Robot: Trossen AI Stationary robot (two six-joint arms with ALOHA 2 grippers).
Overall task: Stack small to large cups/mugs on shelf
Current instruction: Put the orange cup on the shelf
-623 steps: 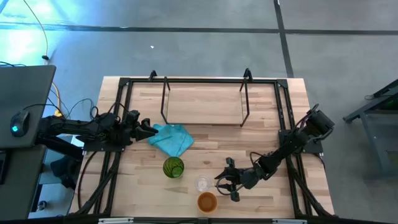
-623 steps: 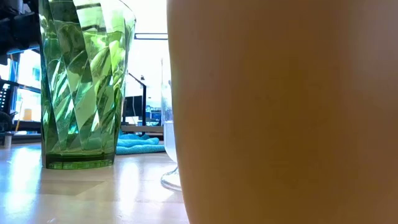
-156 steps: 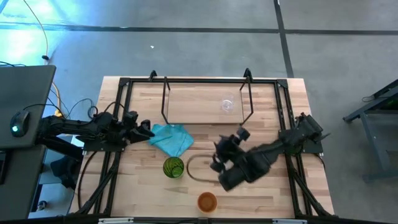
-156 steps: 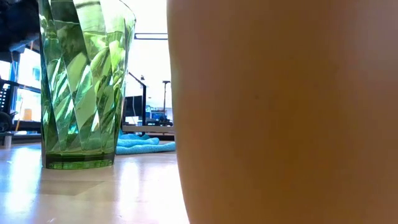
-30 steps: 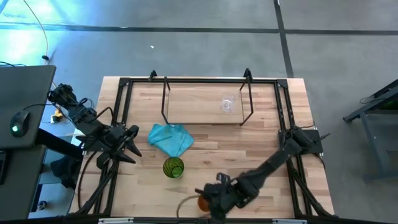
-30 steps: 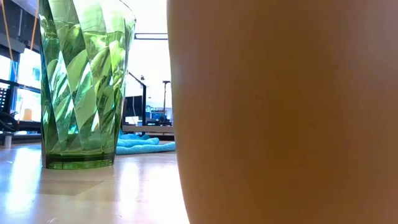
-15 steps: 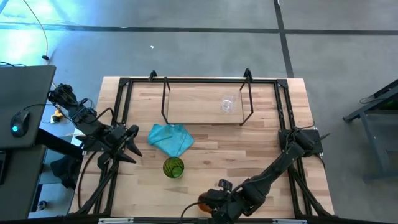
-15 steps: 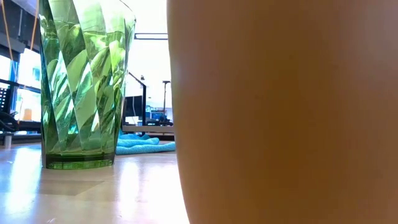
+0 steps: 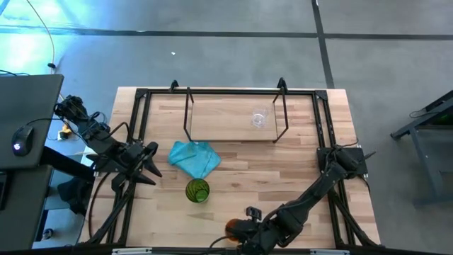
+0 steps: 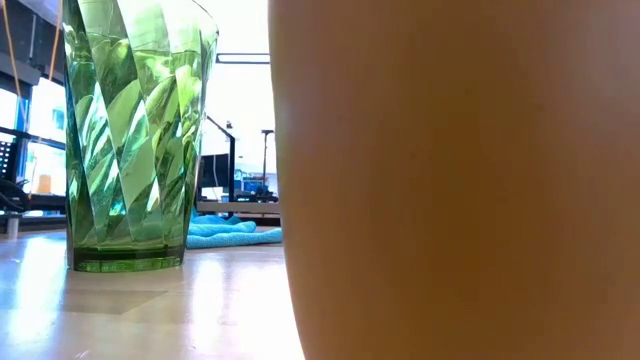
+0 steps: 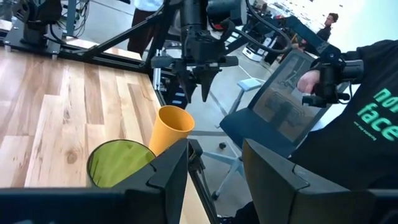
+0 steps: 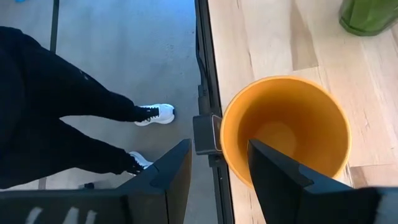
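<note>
The orange cup (image 9: 231, 227) stands upright on the table near its near edge and fills the right of the low view (image 10: 450, 180). My right gripper (image 12: 214, 180) hangs open above it (image 11: 199, 87), fingers pointing down over the rim, touching nothing. The green cup (image 9: 197, 190) stands upright on the table left of it (image 10: 135, 130). The clear cup (image 9: 259, 119) stands on the shelf (image 9: 219, 117). My left gripper (image 9: 151, 165) waits open (image 11: 214, 165) at the table's left side.
A teal cloth (image 9: 195, 157) lies between the shelf and the green cup. The table's black frame rail (image 12: 205, 93) runs right beside the orange cup. A person's legs (image 12: 62, 118) stand on the floor just off the near edge.
My right gripper has moved a little toward the table's near edge, over the orange cup, and has tipped slightly. The clear cup has moved from the table onto the shelf; the other cups and the cloth have kept still.
</note>
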